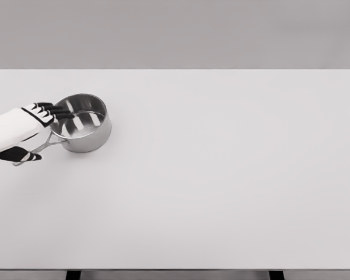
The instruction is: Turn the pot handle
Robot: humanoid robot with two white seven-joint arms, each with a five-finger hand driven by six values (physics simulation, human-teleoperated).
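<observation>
From my station the biggest thing in view is the table [221, 192], a broad, flat, matte white slab that fills nearly the whole head view, with a plain grey wall behind its far edge. Two dark supports show just under its near edge, one toward the left and one toward the right. The surface looks smooth and even, without marks I can make out.

Next in size is the left arm, coming in across the table's left edge, its casing white and rounded with black at the joints. I see nothing lying between it and the pot.

The pot [84, 125] sits near the left edge of the table, nearer the far edge than the near one. It is a small, round, shiny metal saucepan with straight walls and an open top; its inside reflects pale streaks of light. Its handle [46, 146] is a thin metal bar that runs from the pot's near-left side out toward the left edge of the table, and most of it is hidden under the hand.

The left hand [32, 128] lies over that handle. Its black-tipped fingers [57, 111] reach over the pot's left rim, and the dark thumb [20, 154] shows below the handle on the near side. It looks open, not wrapped around the handle, though I cannot see the actual contact points clearly.
</observation>
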